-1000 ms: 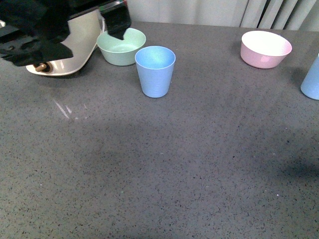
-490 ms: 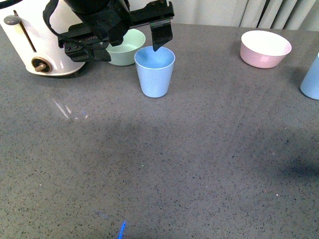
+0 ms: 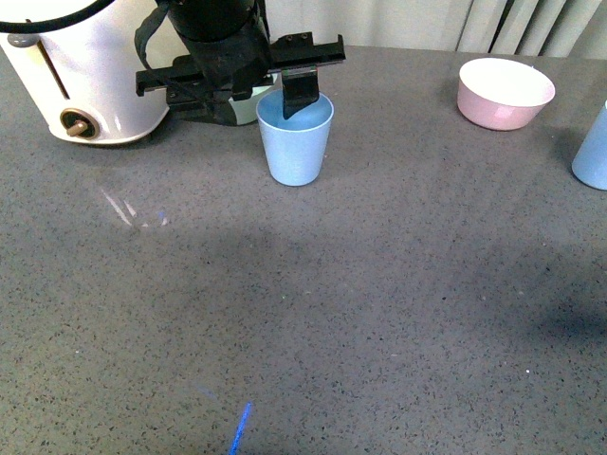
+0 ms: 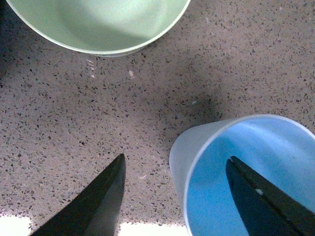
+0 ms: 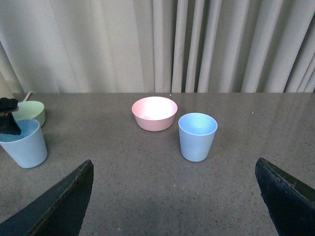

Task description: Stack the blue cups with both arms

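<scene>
One blue cup (image 3: 296,142) stands upright at the table's middle back. My left gripper (image 3: 275,102) is open and straddles its near-left rim: one finger (image 3: 299,95) is inside the cup, the other outside. The left wrist view shows that cup (image 4: 197,147) with its wall between the open fingers of the left gripper (image 4: 176,157). The second blue cup (image 3: 593,152) stands at the right edge, also in the right wrist view (image 5: 197,136). My right gripper (image 5: 173,161) is open and empty, well back from that cup. The first cup also shows there (image 5: 24,142).
A mint-green bowl (image 4: 98,24) sits just behind the left gripper, mostly hidden in the front view. A white appliance (image 3: 85,81) stands at the back left. A pink bowl (image 3: 505,92) sits at the back right, near the second cup (image 5: 154,113). Curtains close the far side.
My left arm has moved right from over the white appliance to the first cup and lowered. One finger now dips inside the rim. Both cups have stayed put.
</scene>
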Motion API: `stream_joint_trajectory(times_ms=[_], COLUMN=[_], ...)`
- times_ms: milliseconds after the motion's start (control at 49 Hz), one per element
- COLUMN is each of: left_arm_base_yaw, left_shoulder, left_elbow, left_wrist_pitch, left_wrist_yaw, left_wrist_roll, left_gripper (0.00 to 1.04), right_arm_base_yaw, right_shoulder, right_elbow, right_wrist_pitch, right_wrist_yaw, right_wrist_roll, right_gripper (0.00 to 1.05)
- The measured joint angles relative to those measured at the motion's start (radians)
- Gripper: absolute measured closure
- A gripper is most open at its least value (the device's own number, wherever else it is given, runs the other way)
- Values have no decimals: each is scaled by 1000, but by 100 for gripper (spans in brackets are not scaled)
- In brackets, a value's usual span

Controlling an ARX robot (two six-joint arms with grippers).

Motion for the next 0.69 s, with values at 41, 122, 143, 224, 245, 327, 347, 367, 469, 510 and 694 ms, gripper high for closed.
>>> stream_joint_trajectory(times_ms=[41,122,143,224,245,327,347,367,469,510,694], left_arm_base_yaw=[-6,-20,-23,-37,-40,-55,-60,-64,-97,-114,-195], left_shoulder=[0,0,0,0,0,-3,-6,-10,-42,-56,-80], left_elbow=[1,1,1,1,1,0,-2,-3,-18,-22,-34], left_wrist_pitch=[-1,-9,-14,-48,-55,-76,-78,-79,-87,-92,-101], left_wrist_yaw=[0,2,3,10,11,26,28,28,27,21,13], left_wrist_roll=[0,0,0,0,0,-8,-10,-12,-20,-22,-25], left_gripper=[54,70,74,90,93,103,103,103,103,103,103], right_arm_base_yaw=[0,0,0,0,0,0,0,0,0,0,0], right_shoulder=[0,0,0,0,0,0,0,0,0,0,0], right_elbow=[0,0,0,0,0,0,0,0,0,0,0], right_wrist_pitch=[0,0,0,0,0,0,0,0,0,0,0], right_wrist_yaw=[0,0,0,0,0,0,0,0,0,0,0], right_wrist_roll=[0,0,0,0,0,0,0,0,0,0,0], right_gripper=[9,9,9,9,9,9,9,9,9,9,9])
